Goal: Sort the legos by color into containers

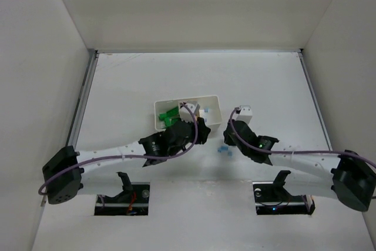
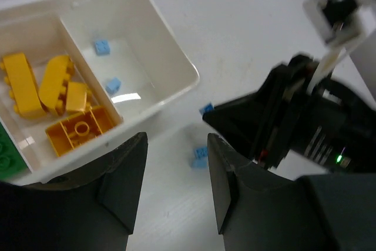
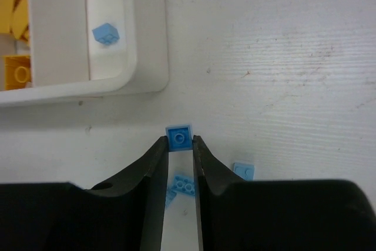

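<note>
The white tray [image 1: 208, 97] has green legos [image 1: 170, 116] at its left end. In the left wrist view, yellow legos [image 2: 56, 95] fill the middle compartment and two light-blue legos [image 2: 102, 46] lie in the right one. My right gripper [image 3: 180, 140] is shut on a small light-blue lego [image 3: 179, 136] just off the tray's corner [image 3: 150, 74]. Two more light-blue legos [image 3: 183, 185] lie on the table beneath it. My left gripper [image 2: 176, 171] hangs open beside the tray [image 2: 176, 66], holding nothing, near a loose light-blue lego [image 2: 200, 156].
The two arms sit close together: the right arm's black wrist [image 2: 294, 121] is just right of my left fingers. White walls enclose the table [image 1: 270, 86] on three sides. A further blue lego [image 3: 244, 171] lies right of the right gripper.
</note>
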`<state>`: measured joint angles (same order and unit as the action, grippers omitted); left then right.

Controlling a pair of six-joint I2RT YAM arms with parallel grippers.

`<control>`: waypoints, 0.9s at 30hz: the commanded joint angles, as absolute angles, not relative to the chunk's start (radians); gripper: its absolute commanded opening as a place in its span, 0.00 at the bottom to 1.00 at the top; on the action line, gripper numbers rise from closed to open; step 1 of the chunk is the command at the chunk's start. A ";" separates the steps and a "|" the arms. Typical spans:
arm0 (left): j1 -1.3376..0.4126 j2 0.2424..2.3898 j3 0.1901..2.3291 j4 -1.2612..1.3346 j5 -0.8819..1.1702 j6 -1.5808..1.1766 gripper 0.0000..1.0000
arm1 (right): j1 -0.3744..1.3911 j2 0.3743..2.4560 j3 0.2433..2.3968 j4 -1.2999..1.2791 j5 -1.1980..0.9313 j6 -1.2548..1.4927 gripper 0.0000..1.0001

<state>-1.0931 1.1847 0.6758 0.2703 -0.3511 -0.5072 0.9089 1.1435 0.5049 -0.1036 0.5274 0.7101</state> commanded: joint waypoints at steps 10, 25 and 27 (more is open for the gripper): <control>-1.301 1.245 0.623 0.278 -0.489 -0.543 0.42 | 0.868 1.208 0.776 -0.009 0.489 0.503 0.26; -1.340 1.497 0.698 0.393 -0.450 -0.538 0.40 | 0.808 1.094 0.608 0.002 0.529 0.615 0.35; -1.340 1.537 0.721 0.402 -0.443 -0.528 0.40 | 0.811 1.054 0.556 -0.023 0.537 0.664 0.33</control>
